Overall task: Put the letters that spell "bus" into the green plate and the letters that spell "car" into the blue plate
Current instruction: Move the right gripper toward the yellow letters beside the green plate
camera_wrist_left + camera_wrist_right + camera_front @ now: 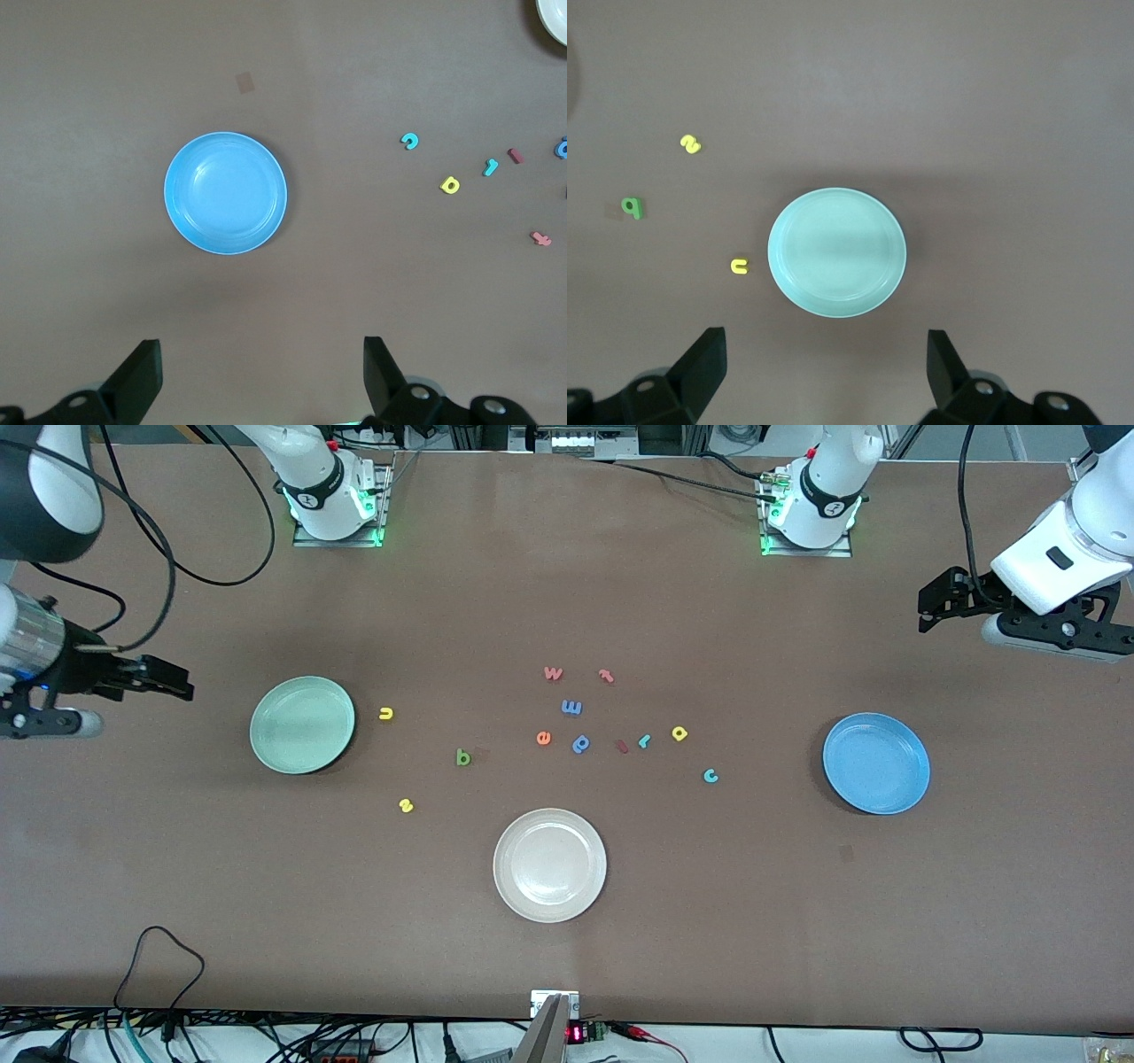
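The only writing I can read is the foam letters lying on the table between my two arms: a yellow "u" (385,713) just beside the green plate (270,731), a green "b" (462,757), an orange "e" (543,738), a blue "p" (580,744), a teal "c" (710,776) and a pink "w" (553,673)

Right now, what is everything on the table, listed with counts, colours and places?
green plate: 1, pale mint, right arm's end.
blue plate: 1, bright blue, left arm's end.
white plate: 1, cream, nearest the front camera.
"bus" letters: yellow u beside green plate, green b, yellow s.
"car" letters: teal c, yellow a, teal r.
other letters: 6, mixed colours, mid-table.
left gripper: jaws open, over its table end.
right gripper: jaws open, moving.
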Action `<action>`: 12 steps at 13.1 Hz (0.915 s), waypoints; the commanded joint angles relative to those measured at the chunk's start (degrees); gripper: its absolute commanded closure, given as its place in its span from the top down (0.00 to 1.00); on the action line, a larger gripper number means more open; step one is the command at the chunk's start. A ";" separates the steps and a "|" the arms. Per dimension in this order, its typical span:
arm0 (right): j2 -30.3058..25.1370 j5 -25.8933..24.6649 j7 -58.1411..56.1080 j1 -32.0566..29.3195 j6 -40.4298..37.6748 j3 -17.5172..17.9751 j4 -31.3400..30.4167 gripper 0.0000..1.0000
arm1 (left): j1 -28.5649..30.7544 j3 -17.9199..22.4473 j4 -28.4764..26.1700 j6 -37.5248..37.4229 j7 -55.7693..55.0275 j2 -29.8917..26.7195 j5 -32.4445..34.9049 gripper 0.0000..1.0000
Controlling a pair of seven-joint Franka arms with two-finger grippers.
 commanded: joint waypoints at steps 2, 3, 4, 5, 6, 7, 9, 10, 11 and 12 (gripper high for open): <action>4.32 0.95 0.50 2.11 2.90 0.04 -2.05 1.00 | 0.13 -0.16 1.98 -1.29 -0.01 0.90 -0.79 1.00; 4.69 0.95 1.46 3.34 7.89 0.22 -5.37 1.00 | 0.13 -0.16 1.98 -1.29 0.07 0.90 -0.79 1.00; 4.60 0.95 5.04 4.39 14.64 0.31 -10.01 1.00 | 0.13 -0.16 1.98 -1.21 -0.01 0.90 -0.79 1.00; 4.78 0.95 7.25 5.54 19.40 0.74 -13.54 1.00 | 0.04 -0.16 1.98 -1.12 -0.01 0.90 -0.79 1.00; 5.04 0.95 8.49 6.33 23.80 1.88 -16.71 1.00 | -0.05 -0.16 1.98 -1.12 -0.01 0.90 -0.88 1.00; 5.39 0.95 10.42 6.69 28.89 3.02 -20.13 1.00 | -0.05 -0.16 1.98 -1.21 -0.01 0.82 -0.88 1.00; 6.96 0.95 13.50 6.95 37.34 4.52 -24.46 1.00 | -0.31 -0.16 1.89 -1.21 -0.01 0.73 -0.88 1.00; 8.80 0.95 13.95 8.26 39.90 4.70 -24.65 1.00 | -0.31 -0.16 1.89 -1.21 -0.01 0.81 -0.96 1.00; 10.30 0.86 13.95 9.58 42.28 4.70 -24.30 1.00 | -0.14 -0.16 1.80 -1.29 0.16 0.73 -0.96 1.00; 12.40 0.25 13.60 10.46 45.00 4.70 -23.17 1.00 | -0.05 -0.16 1.80 -1.38 0.60 0.73 -0.96 1.00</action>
